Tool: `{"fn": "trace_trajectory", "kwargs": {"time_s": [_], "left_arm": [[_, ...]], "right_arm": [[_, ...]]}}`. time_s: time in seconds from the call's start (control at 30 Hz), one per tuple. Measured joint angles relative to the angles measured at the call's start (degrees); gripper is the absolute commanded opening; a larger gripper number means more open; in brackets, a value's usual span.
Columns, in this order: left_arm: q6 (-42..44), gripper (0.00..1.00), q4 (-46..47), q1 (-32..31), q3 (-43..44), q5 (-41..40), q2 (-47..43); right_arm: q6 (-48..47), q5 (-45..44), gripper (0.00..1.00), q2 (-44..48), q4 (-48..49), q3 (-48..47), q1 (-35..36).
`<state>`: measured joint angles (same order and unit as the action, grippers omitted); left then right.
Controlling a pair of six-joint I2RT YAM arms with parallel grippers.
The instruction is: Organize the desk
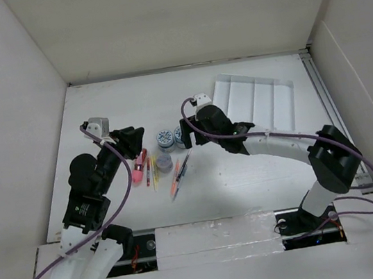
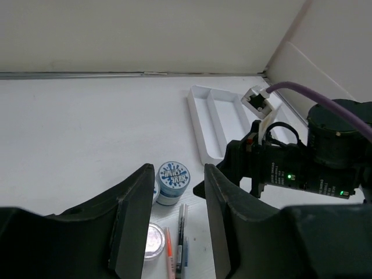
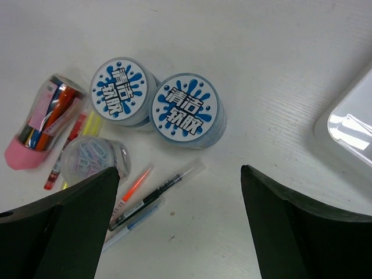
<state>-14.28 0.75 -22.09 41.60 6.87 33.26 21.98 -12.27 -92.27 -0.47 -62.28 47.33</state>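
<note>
White desk [image 1: 250, 186], two blue-lidded tubs [image 3: 188, 110] near pens [image 3: 152, 200]; left jaws apart; right jaws wide apart

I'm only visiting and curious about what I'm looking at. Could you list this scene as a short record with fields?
Surface: white desk, tall white walls around it
Storage: white compartmented tray, far right, looks empty
Clutter: two blue-labelled round tubs, jar of paper clips, pink-capped case, several pens, clustered mid-desk
Hands: left hand open, near the pink-capped case; right hand open, over the tubs
</note>
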Motion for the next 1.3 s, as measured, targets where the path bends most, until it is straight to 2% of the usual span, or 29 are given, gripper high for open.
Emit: {"fn": "trace_trajectory", "kwargs": {"time_s": [0.2, 0.5, 0.7, 0.8, 0.9, 0.97, 1.17, 1.3], "left_arm": [[0.0, 0.44, -0.2, 0.0, 0.0, -0.9, 0.0], [-0.2, 0.48, -0.2, 0.0, 0.0, -1.0, -0.1], [-0.2, 0.48, -0.2, 0.0, 0.0, -0.9, 0.0], [-0.2, 0.48, -0.3, 0.0, 0.0, -0.9, 0.0], [-0.2, 0.48, -0.3, 0.0, 0.0, -0.9, 0.0], [-0.2, 0.48, -0.3, 0.0, 0.0, -0.9, 0.0], [-0.2, 0.48, -0.4, 0.0, 0.0, -0.9, 0.2], [-0.2, 0.48, -0.5, 0.0, 0.0, -0.4, 0.7]], "right_arm": [[-0.3, 0.9, 0.91, -6.7, -3.0, -5.4, 0.0], [-1.3, 0.6, 0.93, -16.1, -6.8, -13.6, -0.3], [-1.5, -1.9, 0.9, -19.2, -7.3, -16.0, -0.6], [-1.5, -2.7, 0.85, -19.9, -7.1, -16.5, -0.9], [-1.6, -3.9, 0.75, -21.0, -6.7, -17.7, -0.9], [-1.7, -4.8, 0.6, -21.7, -6.1, -18.3, -0.8], [-1.3, -6.9, 0.55, -21.2, -5.3, -18.2, -0.9], [-0.6, -6.7, 0.54, -17.0, -3.0, -15.3, -2.4]]}}
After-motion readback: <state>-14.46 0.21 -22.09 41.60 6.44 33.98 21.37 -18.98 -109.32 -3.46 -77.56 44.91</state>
